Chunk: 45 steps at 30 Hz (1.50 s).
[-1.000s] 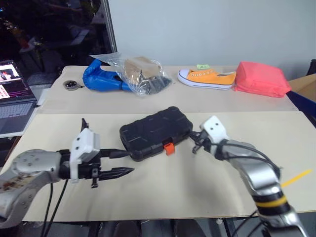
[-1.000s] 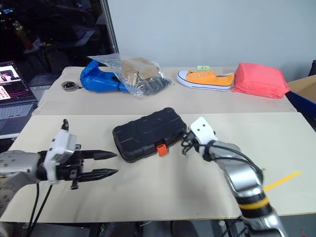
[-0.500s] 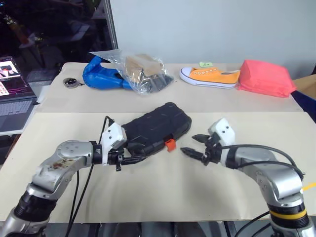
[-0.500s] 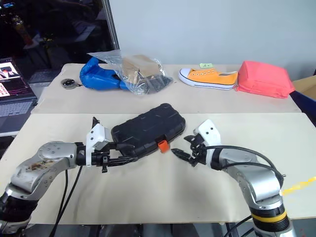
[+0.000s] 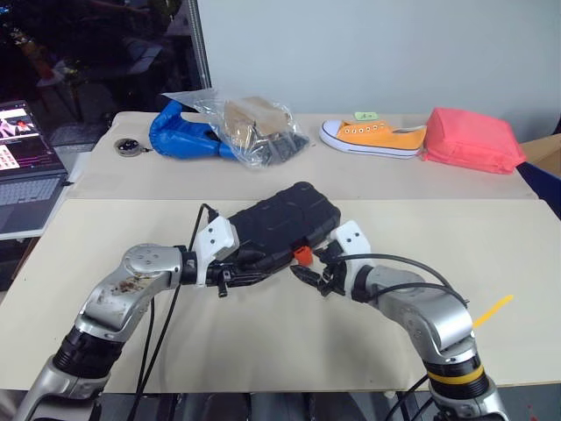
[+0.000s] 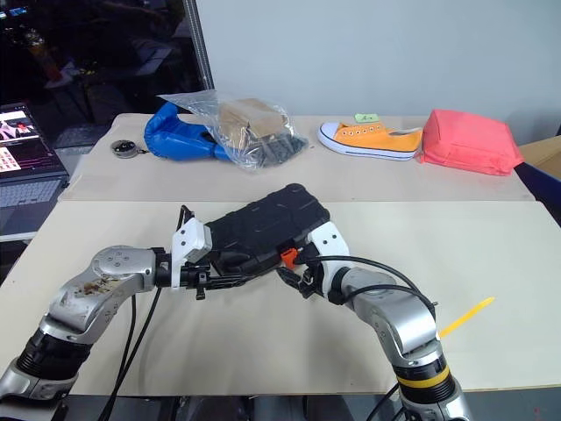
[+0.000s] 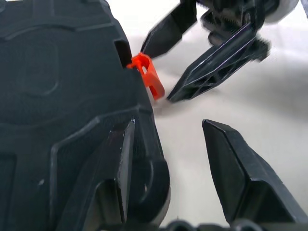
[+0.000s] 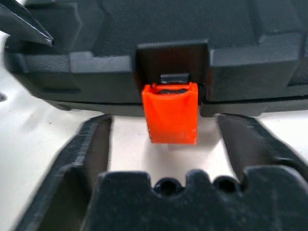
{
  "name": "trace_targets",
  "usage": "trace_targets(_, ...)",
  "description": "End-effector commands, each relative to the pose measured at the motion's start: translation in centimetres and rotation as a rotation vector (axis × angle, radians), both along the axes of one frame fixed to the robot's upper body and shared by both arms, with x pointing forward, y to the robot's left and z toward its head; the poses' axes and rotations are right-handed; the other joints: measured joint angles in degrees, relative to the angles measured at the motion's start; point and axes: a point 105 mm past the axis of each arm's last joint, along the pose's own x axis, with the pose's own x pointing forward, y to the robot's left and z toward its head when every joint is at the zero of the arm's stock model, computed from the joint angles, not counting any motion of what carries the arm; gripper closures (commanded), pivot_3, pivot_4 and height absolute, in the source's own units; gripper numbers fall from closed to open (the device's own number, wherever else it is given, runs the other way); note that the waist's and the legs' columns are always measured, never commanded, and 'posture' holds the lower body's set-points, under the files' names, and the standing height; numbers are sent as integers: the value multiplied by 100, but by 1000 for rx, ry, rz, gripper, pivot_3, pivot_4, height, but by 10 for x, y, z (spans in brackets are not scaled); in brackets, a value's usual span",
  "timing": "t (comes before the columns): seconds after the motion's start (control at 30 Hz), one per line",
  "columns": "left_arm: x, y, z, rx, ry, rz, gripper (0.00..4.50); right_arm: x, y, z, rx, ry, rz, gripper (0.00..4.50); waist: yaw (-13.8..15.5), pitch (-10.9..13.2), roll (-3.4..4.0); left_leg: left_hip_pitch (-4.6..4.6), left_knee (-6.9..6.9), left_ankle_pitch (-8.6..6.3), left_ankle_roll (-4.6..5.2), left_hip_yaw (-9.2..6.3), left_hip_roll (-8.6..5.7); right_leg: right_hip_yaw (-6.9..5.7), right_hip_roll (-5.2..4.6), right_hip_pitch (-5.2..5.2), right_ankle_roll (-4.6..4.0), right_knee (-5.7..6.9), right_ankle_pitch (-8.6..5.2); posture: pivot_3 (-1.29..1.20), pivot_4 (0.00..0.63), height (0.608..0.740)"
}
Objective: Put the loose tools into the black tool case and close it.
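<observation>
The case (image 5: 279, 226) lies shut near the middle of the tabletop (image 5: 491, 237), its orange latch (image 5: 302, 255) on the side facing the near edge. The right wrist view shows the latch hanging between the parted fingers of the right gripper (image 8: 168, 144), untouched. The left wrist view shows one finger (image 7: 113, 178) of the left gripper (image 5: 254, 274) lying on the case's corner, the other off it, so nothing is clamped. Along the far edge: one shoe (image 5: 372, 139), one pink pouch (image 5: 472, 140), one clear bag (image 5: 250, 130).
</observation>
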Motion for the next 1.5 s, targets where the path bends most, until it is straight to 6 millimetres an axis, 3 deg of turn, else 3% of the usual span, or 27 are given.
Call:
trace_targets(0.03, 3, 2, -1, 22, -1, 21, 2104, 4, 2, 10, -10, -52, 0, 2213, -2, 0, 0, 0, 0, 0, 0, 0, 0, 0, 0, 0, 0, 0, 0, 0, 150, 740)
trace_targets(0.13, 4, 3, -1, 23, -2, 28, 2104, 5, 3, 10, -19, -62, 2, 3228, -8, 0, 0, 2, 1, 0, 0, 0, 1, 1, 0, 0, -1, 3, 0, 0, 150, 740)
trace_targets(0.17, 4, 3, -1, 24, -2, 30, 2104, 5, 4, 11, -16, -68, 2, 3353, -8, 0, 0, 3, 3, 0, 0, 0, 1, 0, 0, 1, -1, 6, 1, 0, 150, 740)
trace_targets(0.53, 5, 6, -7, 40, 23, 62, 2104, 13, 19, 37, -46, -234, 55, 3360, -25, 0, 0, 14, 15, 2, -1, -1, 6, 6, 13, -4, -1, 40, 0, 0, 150, 740)
trace_targets(0.83, 5, 6, -11, 46, 34, 77, 2104, 20, 29, 21, -93, -169, 79, 3360, -58, 0, 0, 18, 15, 2, -1, -1, 11, 9, 20, -4, -10, 42, 3, 0, 150, 740)
trace_targets(0.87, 5, 6, -12, 44, 36, 79, 2104, 20, 29, 21, -88, -167, 80, 2358, -60, 0, 1, 20, 15, 2, -1, -1, 12, 9, 21, -3, -11, 43, 3, 0, 150, 740)
trace_targets(0.93, 4, 7, -12, 41, 39, 86, 2104, 14, 26, 25, -71, -158, 96, 1797, -72, 0, 1, 23, 15, 2, -1, -2, 13, 10, 23, -2, -12, 45, 4, 0, 150, 740)
trace_targets(1.03, 5, 8, -12, 27, 44, 105, 2104, 3, 13, 32, -47, -142, 115, 1797, -48, -1, 2, 22, 15, 2, -1, -3, 13, 11, 23, -2, -12, 47, 4, 0, 150, 740)
trace_targets(1.17, 8, 11, -12, 15, 49, 129, 2104, -6, 0, 35, 16, -106, 108, 2979, -22, -2, 1, 18, 12, 2, -1, -3, 13, 10, 22, -2, -12, 39, 3, 0, 150, 740)
trace_targets(1.33, 8, 12, -13, 17, 50, 136, 2104, -1, 6, 31, 58, -83, 92, 4462, -40, -1, 1, 21, 10, 2, -1, -4, 13, 10, 23, -3, -13, 42, 2, 0, 150, 740)
trace_targets(1.5, 9, 13, -14, 21, 49, 140, 2104, 23, 19, 21, 32, -98, 53, 4462, -43, -1, 1, 28, 13, 2, -1, -2, 11, 13, 23, 1, -11, 43, 1, 0, 150, 740)
